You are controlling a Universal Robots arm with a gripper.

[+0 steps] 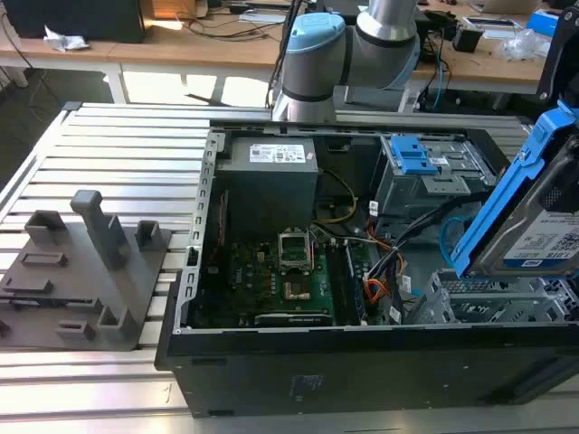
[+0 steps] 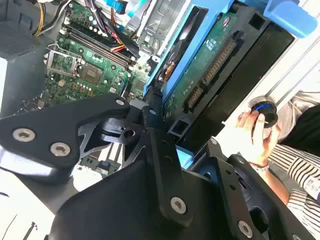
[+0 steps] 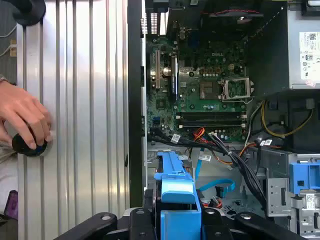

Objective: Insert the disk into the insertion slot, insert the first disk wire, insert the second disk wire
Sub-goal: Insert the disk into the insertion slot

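In the exterior view, your disk (image 1: 534,226) hangs tilted just above the insertion slot (image 1: 484,303), not yet inside it. In the first wrist view, the end effector (image 3: 176,217) is closed on the disk's blue carrier. The second disk wire (image 3: 220,186) loops loose inside the computer case (image 3: 134,100), near the first disk wire (image 3: 200,133). Neither looks plugged in, though their plugs are hard to make out. In the second wrist view, the disk's circuit board faces the camera. All three steps remain for you.
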